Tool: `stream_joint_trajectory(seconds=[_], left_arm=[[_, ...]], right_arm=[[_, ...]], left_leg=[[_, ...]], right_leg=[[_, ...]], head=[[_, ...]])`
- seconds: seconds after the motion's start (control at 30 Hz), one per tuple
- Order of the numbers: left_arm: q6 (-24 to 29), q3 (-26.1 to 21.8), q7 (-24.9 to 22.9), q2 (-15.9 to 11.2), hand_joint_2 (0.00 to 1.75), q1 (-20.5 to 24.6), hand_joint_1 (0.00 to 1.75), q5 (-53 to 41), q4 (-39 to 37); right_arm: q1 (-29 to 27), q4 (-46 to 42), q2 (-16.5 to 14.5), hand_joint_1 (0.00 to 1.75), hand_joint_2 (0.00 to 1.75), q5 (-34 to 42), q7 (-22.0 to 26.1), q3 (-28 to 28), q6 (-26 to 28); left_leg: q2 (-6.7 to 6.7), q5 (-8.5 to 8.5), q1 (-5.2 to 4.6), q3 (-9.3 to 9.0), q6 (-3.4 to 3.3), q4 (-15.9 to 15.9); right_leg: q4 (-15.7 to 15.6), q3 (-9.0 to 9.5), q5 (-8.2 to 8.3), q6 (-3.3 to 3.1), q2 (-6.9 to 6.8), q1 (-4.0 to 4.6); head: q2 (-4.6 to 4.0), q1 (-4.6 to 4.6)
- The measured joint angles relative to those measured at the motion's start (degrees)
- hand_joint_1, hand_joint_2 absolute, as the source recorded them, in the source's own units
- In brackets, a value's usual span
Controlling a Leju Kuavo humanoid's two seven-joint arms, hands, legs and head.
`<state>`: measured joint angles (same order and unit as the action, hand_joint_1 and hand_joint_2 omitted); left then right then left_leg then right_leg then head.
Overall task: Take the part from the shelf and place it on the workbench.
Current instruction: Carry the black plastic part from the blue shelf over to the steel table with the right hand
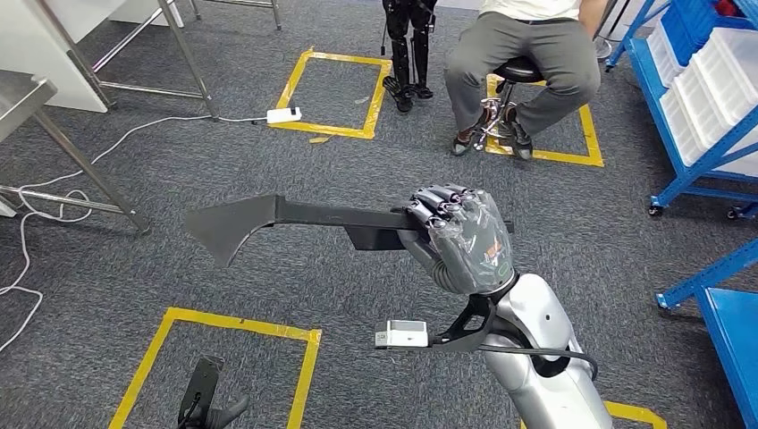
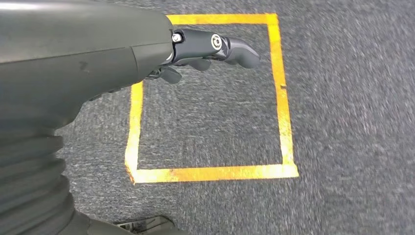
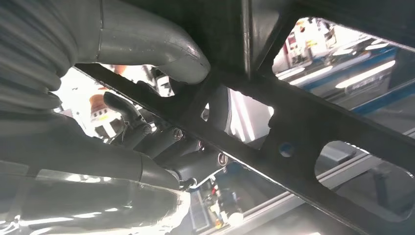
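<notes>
Gripping dark part (image 1: 268,217), apparently level

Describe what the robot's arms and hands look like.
The right arm is glossy silver, with a black cable looping off it and a small white-and-grey box on a black bracket at the wrist. The right hand has a grey cover with a small round marking and dark segmented fingers. The left hand shows a smooth grey cover, ribbed behind, and dark fingers with silver screws.

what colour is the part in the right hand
Black part, held by the right hand; clearest in the head view.

Right robot hand (image 1: 460,234) raised ahead, fingers wrapped in a grip, left robot hand (image 2: 210,49) hanging low, seemingly loosely curled
</notes>
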<state>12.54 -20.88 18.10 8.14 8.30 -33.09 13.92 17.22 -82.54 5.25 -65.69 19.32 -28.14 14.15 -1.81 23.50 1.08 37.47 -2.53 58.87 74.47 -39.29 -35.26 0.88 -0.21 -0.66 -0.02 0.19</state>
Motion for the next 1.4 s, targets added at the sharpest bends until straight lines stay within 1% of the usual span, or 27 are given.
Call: stream_joint_trajectory(seconds=[0.03,0.1,0.17,0.2,0.27,0.3,0.33,0.4,0.47,0.5,0.53,0.6,0.67,0.7,0.77,0.83,0.87,0.93,1.0,1.03,1.07,1.13,1.17,1.23,1.3,1.33,1.4], left_arm=[[0.0,0.0,0.0,0.0,1.75,0.0,0.00,0.0,0.0],[-0.1,0.0,0.1,0.1,1.75,0.0,0.00,0.0,0.0],[-0.2,-0.1,0.2,0.1,1.75,0.1,0.00,0.0,0.0],[-0.3,-0.1,0.3,0.1,1.75,0.1,0.00,0.0,0.0],[-0.4,-0.1,0.4,0.1,1.75,0.0,0.00,-0.1,0.0],[-0.5,-0.1,0.3,0.1,1.75,-0.1,0.00,-0.1,0.0],[-0.5,-0.1,0.3,0.2,1.75,-0.1,0.00,-0.2,0.0],[-0.5,0.0,0.1,0.2,1.75,0.1,0.00,-0.3,0.0],[-0.5,0.0,-0.1,0.3,1.75,0.1,0.00,-0.1,0.0],[-0.5,0.0,-0.1,0.3,1.75,0.1,0.00,0.0,0.0],[-0.5,-0.1,-0.1,0.3,1.75,0.1,0.00,0.1,0.0],[-0.4,-0.1,-0.2,0.2,1.75,0.2,0.00,0.1,0.0],[-0.4,-0.1,-0.2,0.1,1.75,0.4,0.00,-0.1,0.1],[-0.4,-0.1,-0.2,0.0,1.75,0.5,0.00,-0.2,0.1],[-0.3,-0.2,-0.4,0.0,1.75,0.6,0.00,-0.4,0.1],[-0.3,-0.2,-0.6,0.1,1.75,0.6,0.00,-0.6,0.1],[-0.3,-0.3,-0.6,0.1,1.75,0.7,0.00,-0.6,0.1],[-0.4,-0.3,-0.7,0.3,1.75,0.9,0.00,-0.8,0.1],[-0.4,-0.3,-0.7,0.5,1.75,0.8,0.00,-0.9,0.1],[-0.4,-0.4,-0.8,0.5,1.75,0.8,0.00,-0.9,0.1],[-0.4,-0.4,-0.8,0.5,1.75,0.8,0.00,-0.9,0.1],[-0.3,-0.6,-1.0,0.5,1.75,0.8,0.00,-1.0,0.1],[-0.3,-0.6,-1.1,0.5,1.75,0.8,0.00,-1.0,0.1],[-0.2,-0.7,-1.1,0.5,1.75,0.7,0.00,-1.0,0.1],[-0.1,-0.8,-1.2,0.5,1.75,0.4,0.00,-1.0,0.0],[0.0,-0.8,-1.2,0.5,1.75,0.3,0.00,-1.0,0.0],[0.1,-0.8,-1.2,0.5,1.75,0.3,0.00,-1.0,0.0]], right_arm=[[0.0,0.2,0.2,1.66,1.75,0.0,0.1,0.0,0.0],[0.0,0.6,0.5,1.66,1.75,0.2,0.4,0.1,0.2],[0.0,1.0,0.8,1.66,1.75,0.2,0.7,0.2,0.4],[0.0,1.2,0.9,1.66,1.75,0.2,0.8,0.2,0.5],[0.1,1.5,1.0,1.66,1.75,0.2,0.9,0.2,0.6],[0.1,1.6,1.0,1.66,1.75,0.3,0.9,0.2,0.6],[0.2,1.6,1.0,1.66,1.75,0.3,1.0,0.2,0.6],[0.2,1.7,1.0,1.66,1.75,0.3,1.0,0.2,0.7],[0.2,1.9,1.0,1.66,1.75,0.3,1.0,0.2,0.7],[0.2,2.1,1.0,1.66,1.75,0.3,1.0,0.2,0.7],[0.2,2.2,1.0,1.66,1.75,0.3,1.0,0.2,0.7],[0.3,2.2,1.0,1.66,1.75,0.3,1.0,0.2,0.7],[0.5,2.3,1.1,1.66,1.75,0.4,1.0,0.2,0.7],[0.6,2.4,1.1,1.66,1.75,0.4,1.0,0.2,0.7],[0.7,2.6,1.1,1.66,1.75,0.4,1.0,0.2,0.7],[0.9,2.6,1.2,1.66,1.75,0.5,1.0,0.3,0.7],[1.0,2.6,1.2,1.66,1.75,0.5,1.0,0.4,0.7],[1.0,2.7,1.4,1.66,1.75,0.6,1.0,0.5,0.7],[0.8,2.9,1.7,1.66,1.75,0.7,1.0,0.6,0.7],[0.7,3.0,1.7,1.66,1.75,0.7,1.0,0.6,0.7],[0.7,3.1,1.8,1.66,1.75,0.7,1.0,0.6,0.7],[0.7,3.2,1.8,1.66,1.75,0.7,1.1,0.6,0.7],[0.8,3.3,1.8,1.66,1.75,0.6,1.1,0.6,0.7],[0.8,3.4,1.7,1.66,1.75,0.5,1.0,0.6,0.7],[0.9,3.4,1.4,1.66,1.75,0.4,1.0,0.5,0.7],[1.0,3.4,1.2,1.66,1.75,0.4,1.0,0.5,0.7],[1.1,3.4,1.0,1.66,1.75,0.4,1.0,0.5,0.7]], left_leg=[[-0.73,-0.08,0.10,-0.02,0.13,0.0],[-2.09,-0.26,0.36,0.02,0.66,0.1],[-3.26,-0.66,0.45,0.51,1.54,0.2],[-3.76,-0.98,0.50,0.84,2.02,0.0],[-4.31,-1.51,0.79,1.29,2.77,-0.3],[-3.64,-1.22,0.85,1.52,2.96,0.0],[-2.43,-0.23,0.82,2.09,3.06,1.3],[0.39,3.62,0.60,4.61,3.01,7.5],[1.33,7.02,0.50,7.42,2.79,14.8],[1.42,7.43,0.35,7.74,2.52,16.3],[1.49,6.81,0.08,6.91,2.10,15.5],[2.64,3.90,-1.08,2.47,0.64,8.5],[4.42,2.11,-2.38,-1.15,-0.70,2.3],[4.85,2.10,-2.80,-1.73,-1.07,1.0],[4.09,1.92,-2.92,-2.05,-1.37,-0.1],[3.25,1.18,-2.28,-2.97,-1.57,-1.9],[2.80,0.76,-1.87,-3.43,-1.65,-2.7],[1.74,0.37,-1.26,-3.64,-1.68,-3.2],[0.55,0.26,-0.89,-3.53,-1.41,-3.1],[-0.05,0.21,-0.67,-3.51,-1.16,-3.1],[-0.69,0.18,-0.40,-3.52,-0.81,-3.0],[-1.91,0.31,0.04,-3.21,0.27,-2.5],[-2.46,0.33,0.16,-2.85,0.85,-2.2],[-3.35,0.09,0.29,-2.03,1.83,-1.8],[-3.42,-0.04,0.62,-1.55,2.33,-1.6],[-2.47,0.59,0.66,-1.14,2.48,-0.8],[0.25,3.86,0.60,1.14,2.61,4.5]], right_leg=[[-1.4,0.61,1.09,0.67,0.07,-0.38],[-8.9,3.96,4.38,2.18,1.41,-1.42],[-14.4,6.32,6.46,2.62,3.24,-1.82],[-15.2,6.54,6.76,2.40,3.74,-1.69],[-15.2,6.39,7.27,1.57,2.95,-1.33],[-15.3,6.38,7.49,1.16,2.52,-1.29],[-15.4,6.39,7.68,0.67,2.00,-1.24],[-15.5,6.26,7.88,-0.15,0.86,-0.76],[-15.5,6.03,7.92,-0.60,-0.38,-0.01],[-15.5,5.95,7.94,-0.72,-0.97,0.30],[-15.5,5.92,7.96,-0.78,-1.50,0.55],[-15.5,6.03,7.90,-0.92,-2.49,0.78],[-15.6,6.01,7.85,-0.98,-3.47,0.99],[-15.6,5.94,7.85,-0.96,-4.00,1.03],[-16.0,6.08,7.92,-0.81,-5.03,1.33],[-15.4,5.83,7.29,-0.63,-4.24,1.49],[-13.7,5.11,6.38,-0.57,-3.04,1.48],[-6.7,1.97,3.55,-0.44,-0.52,0.99],[-1.0,-0.74,1.94,0.32,0.05,0.34],[-1.2,-0.67,2.40,1.01,0.07,-0.08],[-3.7,0.54,3.71,1.88,0.15,-0.59],[-11.7,4.49,6.86,3.53,1.43,-1.70],[-14.7,5.87,7.84,3.68,2.16,-2.04],[-16.3,6.52,8.30,2.82,2.83,-1.91],[-16.1,6.26,8.56,1.77,2.06,-1.74],[-16.0,6.23,8.67,1.31,1.65,-1.67],[-16.1,6.13,8.83,0.42,0.71,-1.37]], head=[[0.00,0.00],[0.00,0.03],[0.00,0.05],[0.00,0.05],[0.01,-0.03],[0.01,-0.05],[0.00,-0.19],[0.01,-0.40],[0.01,-0.49],[0.00,-0.50],[0.00,-0.49],[0.00,-0.48],[0.00,-0.45],[0.00,-0.45],[0.01,-0.54],[0.01,-0.56],[0.00,-0.52],[-0.01,-0.33],[-0.01,-0.20],[-0.01,-0.19],[-0.01,-0.20],[-0.01,-0.05],[0.00,0.01],[0.01,0.12],[0.00,0.01],[-0.01,-0.10],[0.00,-0.33]])
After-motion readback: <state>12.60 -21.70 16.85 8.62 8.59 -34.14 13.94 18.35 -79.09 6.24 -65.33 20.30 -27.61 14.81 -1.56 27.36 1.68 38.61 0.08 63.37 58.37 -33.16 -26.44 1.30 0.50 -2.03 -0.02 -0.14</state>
